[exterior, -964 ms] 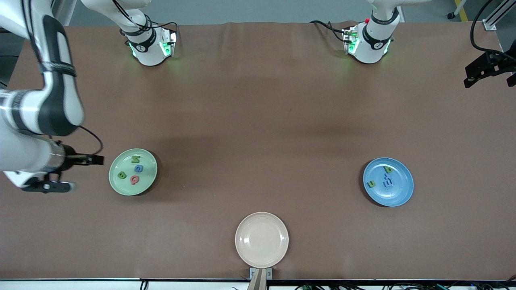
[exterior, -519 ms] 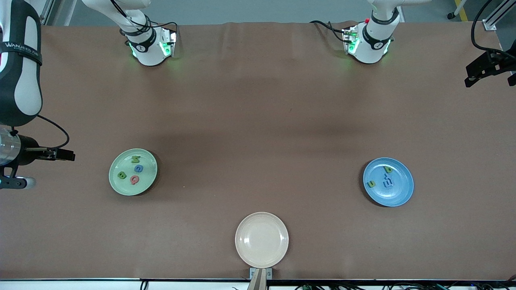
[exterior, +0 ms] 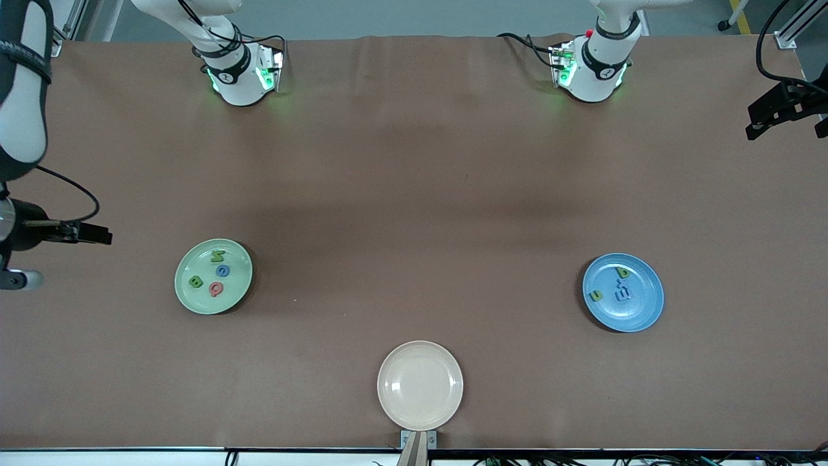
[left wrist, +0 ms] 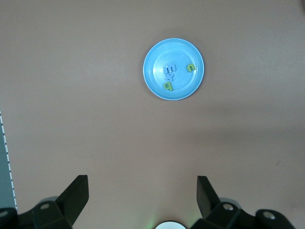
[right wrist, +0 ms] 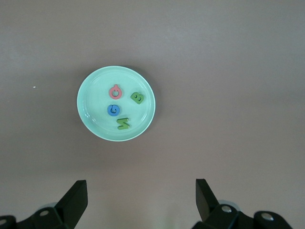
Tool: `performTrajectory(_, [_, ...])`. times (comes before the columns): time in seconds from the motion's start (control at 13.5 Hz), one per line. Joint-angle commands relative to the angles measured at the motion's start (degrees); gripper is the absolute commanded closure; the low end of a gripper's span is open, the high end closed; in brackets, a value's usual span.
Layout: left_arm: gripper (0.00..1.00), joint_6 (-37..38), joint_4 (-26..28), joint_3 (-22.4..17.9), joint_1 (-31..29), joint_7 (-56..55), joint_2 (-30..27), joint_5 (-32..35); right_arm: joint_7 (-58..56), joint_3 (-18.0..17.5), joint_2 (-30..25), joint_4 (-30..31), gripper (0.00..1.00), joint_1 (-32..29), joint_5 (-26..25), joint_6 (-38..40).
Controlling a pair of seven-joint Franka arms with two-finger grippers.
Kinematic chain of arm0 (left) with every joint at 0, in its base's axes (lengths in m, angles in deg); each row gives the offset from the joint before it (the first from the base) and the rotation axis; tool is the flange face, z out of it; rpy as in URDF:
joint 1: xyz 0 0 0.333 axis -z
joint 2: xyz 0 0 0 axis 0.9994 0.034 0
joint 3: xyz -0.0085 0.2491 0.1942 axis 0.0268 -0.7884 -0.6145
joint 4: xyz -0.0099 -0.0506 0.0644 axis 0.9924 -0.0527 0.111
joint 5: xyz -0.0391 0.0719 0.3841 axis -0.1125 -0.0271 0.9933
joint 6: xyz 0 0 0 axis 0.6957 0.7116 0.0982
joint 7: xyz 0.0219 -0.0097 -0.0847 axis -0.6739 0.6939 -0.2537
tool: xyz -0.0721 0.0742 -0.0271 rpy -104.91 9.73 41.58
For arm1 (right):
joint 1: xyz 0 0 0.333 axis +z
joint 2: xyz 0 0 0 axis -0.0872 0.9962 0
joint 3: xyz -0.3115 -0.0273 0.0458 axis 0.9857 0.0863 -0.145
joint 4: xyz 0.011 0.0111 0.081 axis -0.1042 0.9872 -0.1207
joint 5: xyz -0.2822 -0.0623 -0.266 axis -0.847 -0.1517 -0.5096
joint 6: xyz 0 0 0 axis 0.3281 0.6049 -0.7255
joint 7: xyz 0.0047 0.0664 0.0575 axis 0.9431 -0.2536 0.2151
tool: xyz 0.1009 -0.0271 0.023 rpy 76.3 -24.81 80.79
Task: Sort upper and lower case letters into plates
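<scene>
The brown surface [exterior: 414, 194] carries no loose letters. Your right arm [exterior: 22, 84] has pulled back from beside the pale green plate [exterior: 187, 303] and now sits at the edge of the frame, at its own end of the surface. The right gripper [right wrist: 140, 189] hangs high over bare surface to the left of that plate, jaws wide and empty. The left gripper [left wrist: 143, 185] waits just as wide and empty, high at the right edge of the frame.

The cream plate [exterior: 420, 414], low in the middle of the frame, is bare.

The green plate holds the capitals: N [exterior: 218, 255], G [exterior: 223, 270], B [exterior: 195, 281] and Q [exterior: 215, 288]. The blue plate holds b [exterior: 622, 272], n [exterior: 595, 296] and two touching blue letters [exterior: 622, 294].

The sort looks finished to me, and the retreat reads as a return to rest.
</scene>
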Motion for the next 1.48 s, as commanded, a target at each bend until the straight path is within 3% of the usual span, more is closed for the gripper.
performTrajectory(0.0, [0.00, 0.0, 0.9, -0.6, 0.4, 1.4, -1.4, -0.6, -0.6, -0.5, -5.0, 3.7, 0.00, -0.5, 1.0, 0.0])
performTrajectory(0.37, [0.00, 0.1, 0.9, -0.6, 0.4, 1.4, -1.5, -0.6, -0.6, -0.6, -12.6, 10.9, 0.00, -0.3, 0.8, -2.3])
performTrajectory(0.96, [0.00, 0.1, 0.6, -0.5, 0.4, 1.5, -1.9, -0.5, -0.8, -0.7, -19.5, 11.0, 0.00, -0.5, 0.8, 2.2])
performTrajectory(1.41, [0.00, 0.1, 0.9, -0.2, 0.6, 1.1, -1.6, -2.0, -0.5, -1.1, -20.7, 8.7, 0.00, -0.2, 0.7, 6.5])
